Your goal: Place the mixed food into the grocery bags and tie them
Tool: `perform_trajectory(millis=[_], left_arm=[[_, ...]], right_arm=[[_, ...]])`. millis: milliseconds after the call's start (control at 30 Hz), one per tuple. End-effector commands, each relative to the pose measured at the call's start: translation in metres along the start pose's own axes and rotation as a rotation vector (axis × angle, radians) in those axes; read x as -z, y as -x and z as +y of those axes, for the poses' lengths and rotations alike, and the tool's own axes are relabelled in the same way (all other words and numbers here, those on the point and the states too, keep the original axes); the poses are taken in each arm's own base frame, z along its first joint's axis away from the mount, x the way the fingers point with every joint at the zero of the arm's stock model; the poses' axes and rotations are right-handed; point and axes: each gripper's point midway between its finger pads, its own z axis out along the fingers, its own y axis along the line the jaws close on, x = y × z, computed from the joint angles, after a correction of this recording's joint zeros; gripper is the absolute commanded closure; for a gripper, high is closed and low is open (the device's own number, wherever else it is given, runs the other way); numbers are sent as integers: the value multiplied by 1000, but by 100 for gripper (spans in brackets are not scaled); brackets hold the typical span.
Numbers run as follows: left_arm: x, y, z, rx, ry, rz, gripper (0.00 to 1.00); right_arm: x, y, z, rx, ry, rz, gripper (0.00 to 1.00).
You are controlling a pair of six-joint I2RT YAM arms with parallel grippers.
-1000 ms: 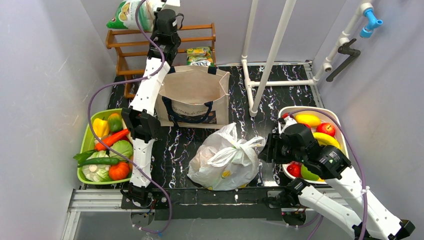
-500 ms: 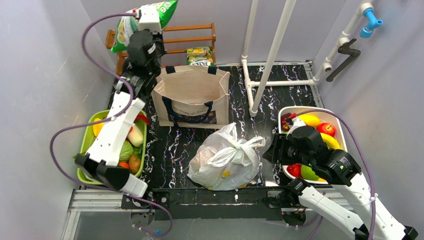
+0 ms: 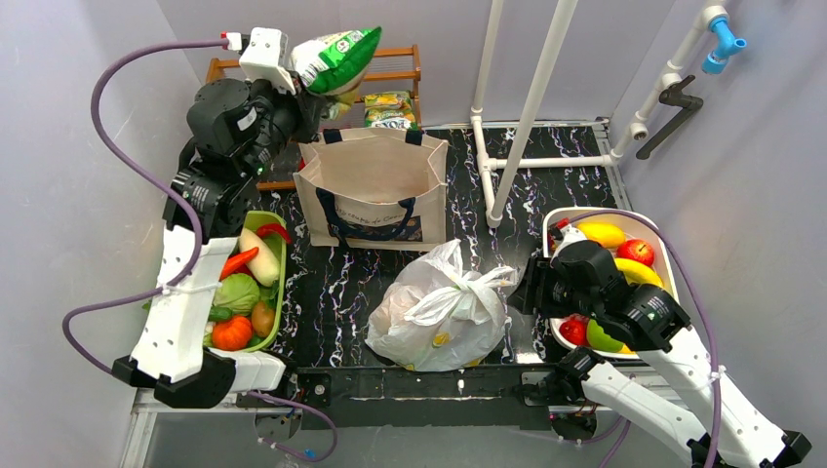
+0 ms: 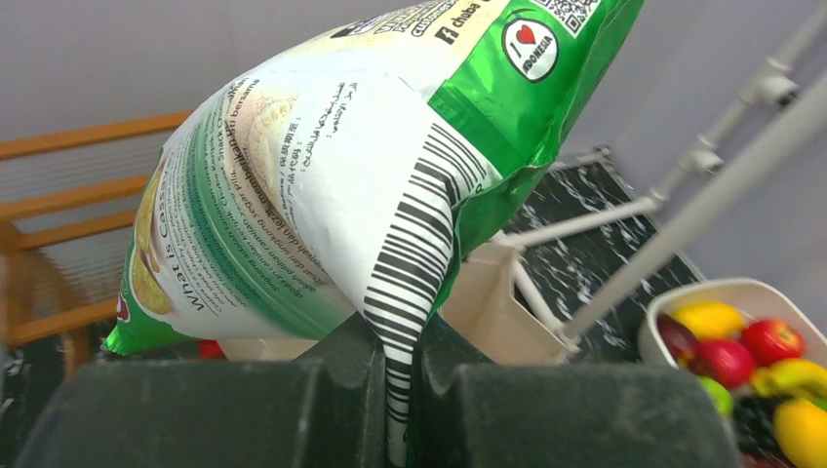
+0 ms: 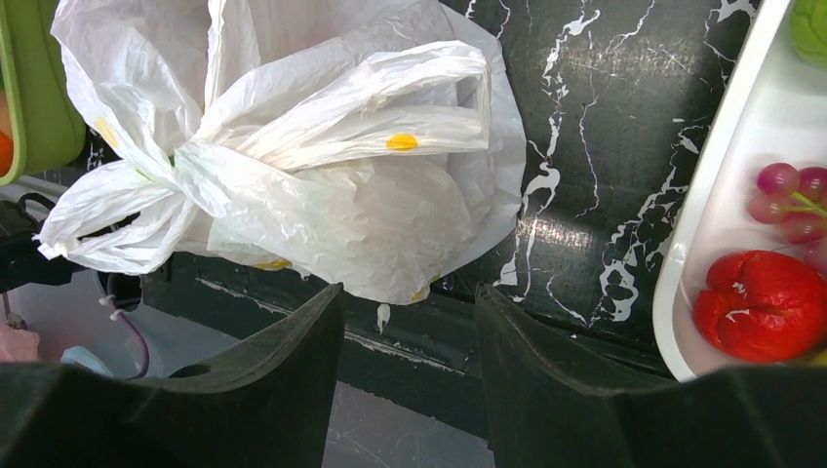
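1. Black, white-veined marble-look table top (image 3: 371, 283), walled in pale grey and seen from above. Clock directions are read from its centre, with 12 o'clock at the far wall.
2. White plastic pipe frame (image 3: 531, 107), rising from the table at 1 o'clock.
3. Boxy beige canvas tote with navy handles (image 3: 375, 185), standing upright at 11 o'clock with its mouth open upward.
4. Thin translucent white plastic carrier bag (image 3: 439, 312), at 6 o'clock near the front edge. It is bulging, and its handles are knotted together on top.
5. Green plastic tray (image 3: 280, 283) at 9 o'clock, holding vegetables (image 3: 237, 292) and partly hidden by the left arm. An oval white tray (image 3: 597, 211) at 3 o'clock holds fruit (image 3: 636, 252) and is partly covered by the right arm.
6. Slatted wooden rack (image 3: 390, 60) against the far wall at 11 o'clock, beyond the tote. Small yellow-green packets (image 3: 388, 109) lie on it.
7. Green-and-white foil snack packet (image 3: 336, 58), held clear of the table. It hangs over the rack at 11 o'clock from the tote's mouth and outside it.
8. Left gripper (image 4: 395, 361): jaws pressed together on the snack packet's lower edge, with the barcode panel pinched between the fingers.
9. Right gripper (image 5: 405, 370): jaws about half apart with nothing between them. It hovers well above the table, just beside the carrier bag at the bag's 3 o'clock side and facing it; whether it touches the bag cannot be told.
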Motion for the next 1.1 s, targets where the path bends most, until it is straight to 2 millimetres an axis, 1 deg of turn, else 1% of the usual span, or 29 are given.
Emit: perform_trajectory(millis=[0,100,167,300,433,533,833,1067], left_arm=[[37,16,-33,80,-179,15,100],[44,13,-63,131,-341,83,100],[48,7,-82,173,-441,143,100],[50,-7,-101,256,-538,217,100],[49,-23,-111,305,-596,274,100],[47,-35,-116,346,-614,313,100],[39,-63,-115,411,-617,383,100],[26,-83,-106,469,-607,423,100]], right_arm=[[-4,12,9,6,24,-34,42],[-2,12,8,8,24,-38,42],[0,11,5,8,17,-45,42],[2,8,2,5,15,-51,42],[-1,2,-1,0,19,-39,42],[-4,0,-1,-3,20,-33,42],[-9,-3,-2,-6,26,-27,42],[-10,-4,-3,-5,24,-27,42]])
